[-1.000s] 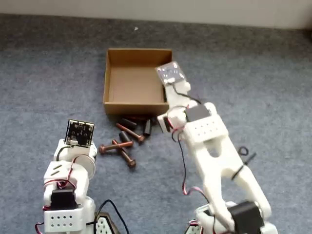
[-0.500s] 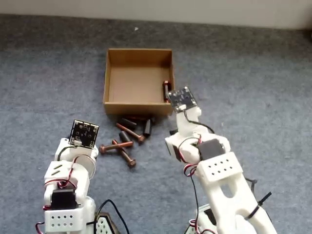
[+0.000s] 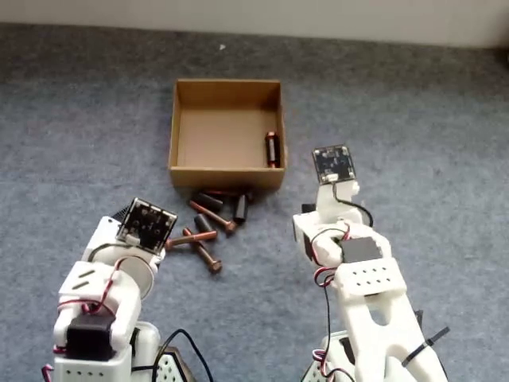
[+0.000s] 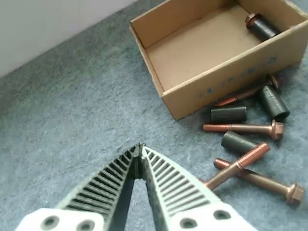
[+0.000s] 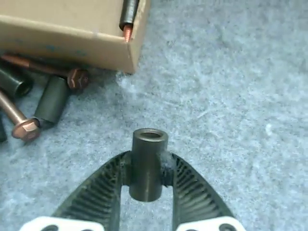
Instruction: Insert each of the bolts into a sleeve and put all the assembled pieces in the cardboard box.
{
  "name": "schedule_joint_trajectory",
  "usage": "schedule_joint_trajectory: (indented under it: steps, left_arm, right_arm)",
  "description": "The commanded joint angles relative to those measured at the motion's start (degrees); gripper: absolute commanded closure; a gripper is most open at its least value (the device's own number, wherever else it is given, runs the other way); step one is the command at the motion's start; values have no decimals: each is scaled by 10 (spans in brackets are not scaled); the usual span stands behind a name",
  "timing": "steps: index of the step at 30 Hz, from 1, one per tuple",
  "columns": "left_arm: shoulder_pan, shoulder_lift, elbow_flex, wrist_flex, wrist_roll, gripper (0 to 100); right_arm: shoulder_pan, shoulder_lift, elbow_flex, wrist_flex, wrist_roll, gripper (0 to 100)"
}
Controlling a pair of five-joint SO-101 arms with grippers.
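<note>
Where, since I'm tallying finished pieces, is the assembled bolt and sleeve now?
In the high view the assembled piece lies inside the cardboard box, along its right wall, near the front corner.

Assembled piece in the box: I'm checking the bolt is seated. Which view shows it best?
Left wrist view: the piece is close, bolt head against its sleeve. The high view shows it whole but small; the right wrist view, from its tip end.
</note>
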Motion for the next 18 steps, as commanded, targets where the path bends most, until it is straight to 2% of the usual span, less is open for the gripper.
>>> schedule_joint_trajectory:
  steps: [1, 7, 10, 13, 18]
  left_arm:
    - [27, 119, -65, 2, -8, 993]
    - [59, 302, -125, 2, -21, 992]
    - [83, 371, -131, 0, -27, 946]
    - [109, 423, -131, -3, -111, 889]
    - [139, 488, -131, -3, -273, 886]
  right_arm:
    - [7, -18, -5, -14, -5, 994]
    - [7, -18, 4, -15, -5, 994]
    - [7, -18, 19, -42, -5, 994]
    - [8, -18, 26, -55, -5, 994]
    - [12, -18, 26, -55, -5, 994]
